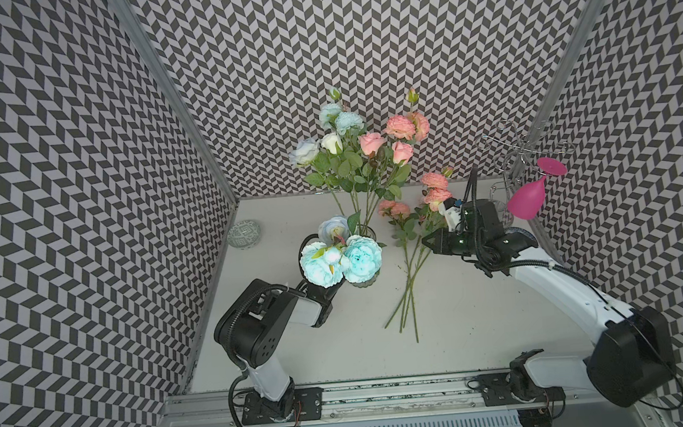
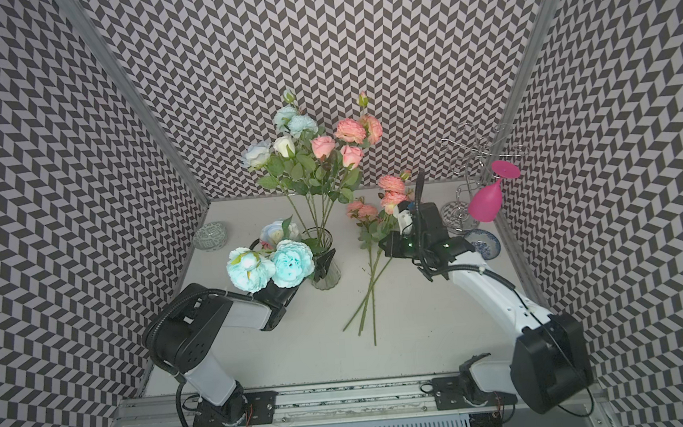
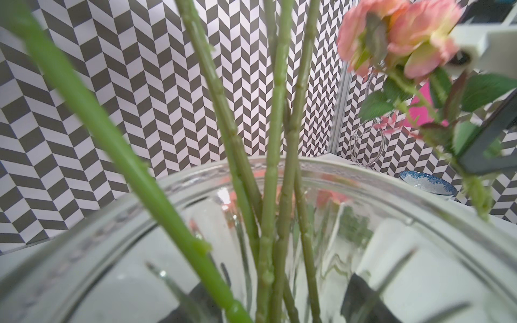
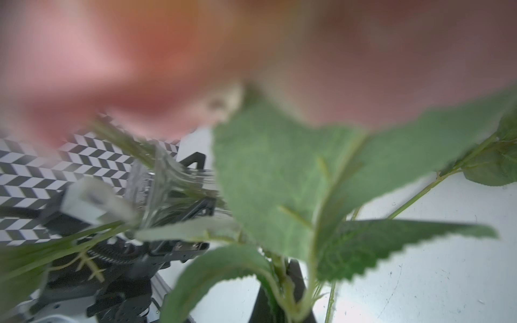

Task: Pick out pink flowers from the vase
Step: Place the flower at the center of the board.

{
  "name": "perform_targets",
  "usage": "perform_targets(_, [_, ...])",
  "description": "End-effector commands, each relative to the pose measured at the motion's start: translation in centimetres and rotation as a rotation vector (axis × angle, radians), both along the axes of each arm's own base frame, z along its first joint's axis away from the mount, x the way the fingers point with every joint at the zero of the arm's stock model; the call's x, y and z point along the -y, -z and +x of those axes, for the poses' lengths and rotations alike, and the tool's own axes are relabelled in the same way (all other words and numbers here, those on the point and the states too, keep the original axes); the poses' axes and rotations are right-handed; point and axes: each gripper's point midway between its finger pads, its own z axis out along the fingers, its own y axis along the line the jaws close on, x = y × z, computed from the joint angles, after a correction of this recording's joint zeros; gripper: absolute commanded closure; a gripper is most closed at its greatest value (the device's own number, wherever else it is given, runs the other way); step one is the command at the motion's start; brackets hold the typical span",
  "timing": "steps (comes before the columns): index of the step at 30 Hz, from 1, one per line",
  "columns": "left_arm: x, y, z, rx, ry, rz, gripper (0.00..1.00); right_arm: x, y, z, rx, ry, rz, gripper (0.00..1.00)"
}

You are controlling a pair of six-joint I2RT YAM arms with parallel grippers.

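Observation:
The clear ribbed vase stands left of the table's middle, and my left gripper is shut around its body. The dark fingers show through the glass in the left wrist view. Pink flowers rise from the vase on long green stems beside pale blue and white ones. Right of the vase, my right gripper is shut on the leafy stem of a pink flower. Its bloom sits close to that wrist. More pink flower stems lie on the table below it.
Large pale blue blooms hang over my left wrist and hide most of the vase in a top view. A magenta wine glass hangs from a wire rack at the back right, by a blue patterned dish. A greenish dish sits far left.

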Motion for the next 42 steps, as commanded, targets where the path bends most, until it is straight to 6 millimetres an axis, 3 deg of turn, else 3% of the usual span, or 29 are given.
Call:
perform_targets(1, [-0.8,5.7,-0.5,-0.196,-0.020,0.066,1.00,-0.6,2.1,2.4,0.005,0.006,0.003,1.00])
perform_targets(7, [-0.9,5.7,-0.5,-0.198,-0.025,0.070,1.00,-0.2,7.7,5.2,-0.057,0.074,-0.058,1.00])
perform_targets(13, [-0.9,5.8,-0.5,-0.199,-0.022,0.074,1.00,0.7,9.5,7.8,-0.013,0.164,-0.099,0.95])
perform_targets(17, [-0.7,5.6,-0.7,-0.191,-0.012,0.071,1.00,1.0,9.2,8.1,0.001,0.178,-0.111,0.69])
perform_targets(21, [-0.8,5.5,-0.6,-0.181,-0.014,0.079,1.00,1.3,5.5,7.9,0.115,0.187,-0.081,0.55])
perform_targets(28, [-0.5,5.7,-0.8,-0.192,0.000,0.075,1.00,-1.1,-6.1,4.7,0.474,0.058,0.183,0.58])
perform_targets(32, [-0.5,5.7,-0.8,-0.194,0.002,0.074,1.00,-3.9,-10.7,2.3,0.643,-0.069,0.254,0.58])
perform_targets(37, [-0.5,5.6,-0.8,-0.190,0.003,0.074,1.00,-7.9,-12.8,1.0,0.713,-0.190,0.273,0.58])
perform_targets(42, [-0.5,5.3,-0.9,-0.180,0.002,0.079,1.00,-9.4,-12.8,2.0,0.707,-0.202,0.284,0.57])
